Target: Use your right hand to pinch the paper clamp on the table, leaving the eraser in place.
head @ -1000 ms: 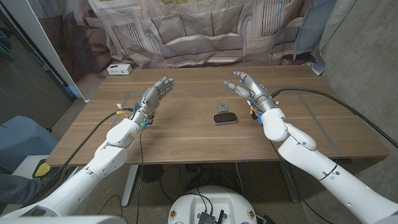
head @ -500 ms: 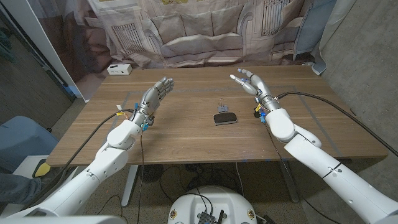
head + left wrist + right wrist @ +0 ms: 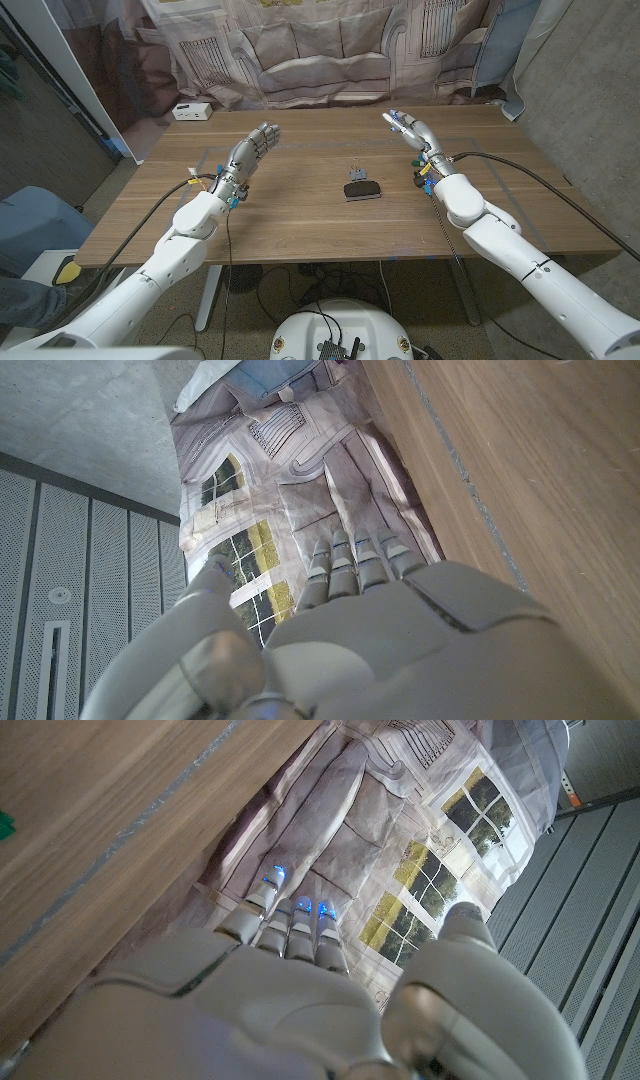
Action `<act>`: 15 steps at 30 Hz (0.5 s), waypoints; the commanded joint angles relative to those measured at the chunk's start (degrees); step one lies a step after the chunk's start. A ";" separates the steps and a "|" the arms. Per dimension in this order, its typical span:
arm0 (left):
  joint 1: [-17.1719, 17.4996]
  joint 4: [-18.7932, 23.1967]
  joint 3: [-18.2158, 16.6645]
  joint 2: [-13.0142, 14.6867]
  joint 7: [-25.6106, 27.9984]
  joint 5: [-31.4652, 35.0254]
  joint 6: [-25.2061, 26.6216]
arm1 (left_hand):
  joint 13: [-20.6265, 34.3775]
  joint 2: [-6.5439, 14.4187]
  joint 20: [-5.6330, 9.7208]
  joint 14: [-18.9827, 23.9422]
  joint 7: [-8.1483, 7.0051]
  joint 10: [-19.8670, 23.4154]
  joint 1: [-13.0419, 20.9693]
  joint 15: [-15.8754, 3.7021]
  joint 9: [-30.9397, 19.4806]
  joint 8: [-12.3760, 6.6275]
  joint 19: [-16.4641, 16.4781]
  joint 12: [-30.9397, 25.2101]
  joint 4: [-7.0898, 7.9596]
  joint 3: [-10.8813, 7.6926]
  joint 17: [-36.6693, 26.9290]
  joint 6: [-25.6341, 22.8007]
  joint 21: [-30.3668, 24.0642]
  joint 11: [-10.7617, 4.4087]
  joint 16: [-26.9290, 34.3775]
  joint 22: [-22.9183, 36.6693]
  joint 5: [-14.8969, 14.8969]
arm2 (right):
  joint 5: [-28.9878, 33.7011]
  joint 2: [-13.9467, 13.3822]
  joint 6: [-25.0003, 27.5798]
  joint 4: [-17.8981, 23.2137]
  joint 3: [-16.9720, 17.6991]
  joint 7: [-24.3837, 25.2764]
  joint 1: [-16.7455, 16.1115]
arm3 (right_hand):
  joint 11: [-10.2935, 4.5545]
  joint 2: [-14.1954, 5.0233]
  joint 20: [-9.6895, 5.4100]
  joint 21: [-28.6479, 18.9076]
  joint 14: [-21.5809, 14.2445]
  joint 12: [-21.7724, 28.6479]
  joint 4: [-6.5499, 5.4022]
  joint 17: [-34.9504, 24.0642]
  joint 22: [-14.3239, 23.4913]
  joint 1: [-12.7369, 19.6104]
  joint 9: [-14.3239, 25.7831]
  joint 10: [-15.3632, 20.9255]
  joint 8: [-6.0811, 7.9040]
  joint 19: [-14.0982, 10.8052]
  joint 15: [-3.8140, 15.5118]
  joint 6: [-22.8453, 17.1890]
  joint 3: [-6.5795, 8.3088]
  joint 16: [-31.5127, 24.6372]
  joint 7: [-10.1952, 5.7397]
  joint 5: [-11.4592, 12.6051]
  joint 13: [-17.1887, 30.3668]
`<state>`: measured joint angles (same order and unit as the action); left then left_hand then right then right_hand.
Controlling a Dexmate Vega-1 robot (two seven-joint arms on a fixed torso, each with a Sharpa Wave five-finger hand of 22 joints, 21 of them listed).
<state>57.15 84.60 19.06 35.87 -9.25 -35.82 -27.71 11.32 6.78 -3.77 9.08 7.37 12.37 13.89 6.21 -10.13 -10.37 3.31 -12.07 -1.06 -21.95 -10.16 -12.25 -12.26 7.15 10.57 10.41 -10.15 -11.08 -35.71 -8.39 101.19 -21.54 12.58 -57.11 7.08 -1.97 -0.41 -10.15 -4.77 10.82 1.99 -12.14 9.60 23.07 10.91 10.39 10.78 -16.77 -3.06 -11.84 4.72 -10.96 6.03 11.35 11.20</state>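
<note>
My right robot hand [image 3: 412, 131] hangs empty, fingers apart, well off the paper clamp [image 3: 358, 171]; reaching carelessly, I risk nudging the eraser [image 3: 362, 190] touching it.

Even, soft indoor light; the table [image 3: 300, 215] shows faint shadows and no glare; head view bends at edges; wrist views sharp

- Left arm comes in from bottom-left corner of head view, forearm angled up & inward; left hand [image 3: 250, 155] holds nothing, fingers straight, close together, pointing away from robot.
- Right arm comes in from bottom-right corner; right hand [image 3: 414, 135] raised, holds nothing, fingers extended & slightly apart, thumb set off to the side in right wrist view.
</note>
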 commanded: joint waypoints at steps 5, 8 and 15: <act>-2.37 -1.81 1.08 -0.78 -1.59 -1.12 2.10 | 0.14 -0.53 0.45 -0.53 0.66 -0.26 -0.05 0.51 -0.13 -0.29 -0.79 0.08 -0.49 -0.11 -0.11 0.12 0.33 0.04 -0.03 0.09 -0.19 | -15.85 2.73 -11.37 -10.83 0.25 -11.21 2.46 | -0.22 0.37 -0.03 -0.35 0.31 -0.09 0.05 -0.17 0.16 -0.80 0.14 -0.23 -0.02 -0.11 0.11 0.29 -0.44 -0.01 0.12 -0.01 -0.03; -2.77 -2.08 1.18 -0.86 -1.79 -1.13 2.24 | 0.13 -0.53 0.46 -0.61 0.62 -0.38 -0.06 0.52 -0.13 -0.26 -1.16 0.12 -0.54 -0.14 -0.11 0.20 0.49 0.16 -0.05 0.07 -0.19 | -17.26 3.62 -13.13 -12.73 0.17 -12.23 2.84 | -0.21 0.48 -0.03 -0.39 0.23 -0.04 0.03 -0.18 0.16 -0.94 0.13 -0.19 -0.01 -0.16 0.08 0.32 -0.53 -0.07 0.05 -0.01 -0.03; -3.72 -2.61 1.48 -0.41 -2.33 -1.10 3.56 | 0.12 -0.54 0.63 -1.31 0.53 -1.09 -0.13 0.43 -0.13 -0.08 -0.92 0.36 -0.68 -0.23 -0.11 0.76 0.43 0.18 -0.21 0.04 -0.18 | -18.50 3.78 -13.78 -14.51 -0.15 -13.20 3.36 | -0.06 1.32 -0.16 -0.18 1.30 -0.22 -0.12 -0.18 0.13 -1.93 0.09 -1.19 -0.15 0.84 -0.24 1.12 -1.22 0.11 0.25 0.11 -0.06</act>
<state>55.22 83.17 19.87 35.28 -10.65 -36.78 -25.70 11.32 6.48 -3.08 8.27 7.88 11.60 13.58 6.62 -10.13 -10.37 2.14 -11.86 -1.52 -22.08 -10.16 -11.74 -11.71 7.44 10.35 10.41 -10.15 -24.26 -33.05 -17.62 90.98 -21.36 3.30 -54.74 6.88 -0.83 -0.61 -10.15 -3.84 10.82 2.04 -12.13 9.60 21.94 10.92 9.78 10.78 -16.54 -3.18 -11.30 3.88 -10.96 6.13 11.35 11.20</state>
